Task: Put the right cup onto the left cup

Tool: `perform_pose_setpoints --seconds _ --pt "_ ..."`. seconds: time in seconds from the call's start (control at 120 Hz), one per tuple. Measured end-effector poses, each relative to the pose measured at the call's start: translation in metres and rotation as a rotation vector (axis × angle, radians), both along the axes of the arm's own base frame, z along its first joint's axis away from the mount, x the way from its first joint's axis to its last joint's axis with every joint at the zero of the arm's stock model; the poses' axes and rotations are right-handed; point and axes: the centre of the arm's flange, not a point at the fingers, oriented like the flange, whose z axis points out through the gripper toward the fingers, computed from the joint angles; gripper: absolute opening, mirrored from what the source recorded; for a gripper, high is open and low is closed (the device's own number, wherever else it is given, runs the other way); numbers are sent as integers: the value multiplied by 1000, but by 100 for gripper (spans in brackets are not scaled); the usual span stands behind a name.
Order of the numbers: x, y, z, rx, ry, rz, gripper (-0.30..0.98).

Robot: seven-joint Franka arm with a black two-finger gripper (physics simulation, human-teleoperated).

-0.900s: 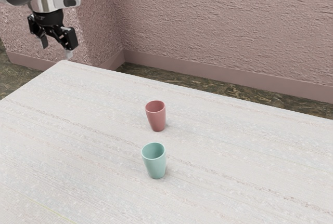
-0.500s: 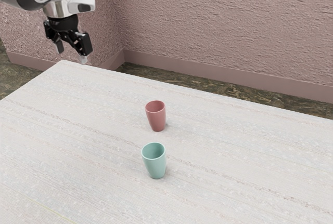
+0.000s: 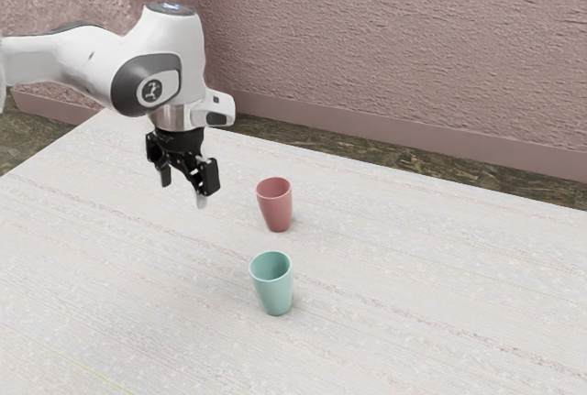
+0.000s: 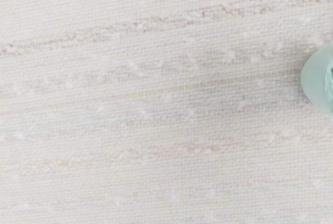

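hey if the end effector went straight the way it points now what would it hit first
The end effector points down, so it would probably meet the bare tabletop first. The teal cup looks off to one side, though the clearance is hard to judge.

Exterior view: beside the arm point(image 3: 69, 60), angled downward. Wrist view: facing down, nearer. Shared: table point(image 3: 431, 276), teal cup point(image 3: 274, 294).

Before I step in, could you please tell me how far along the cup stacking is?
Nothing looks done: the pink cup and teal cup stand apart on the table. My open gripper hangs empty above it. Remaining: grasping one cup and placing it onto the other.
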Motion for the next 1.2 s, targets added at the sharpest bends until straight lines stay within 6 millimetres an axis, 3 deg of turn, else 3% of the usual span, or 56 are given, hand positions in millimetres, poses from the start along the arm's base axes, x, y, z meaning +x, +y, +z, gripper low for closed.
perform_pose_setpoints --seconds 0.308,0.533,0.683,1.2 --pt "5 -46 -58 -77 5 35 69" --pt "21 -27 -87 -106 -15 145 69" --pt "24 -49 -103 -114 -20 143 69" --pt "33 -67 -161 -125 -10 192 69"
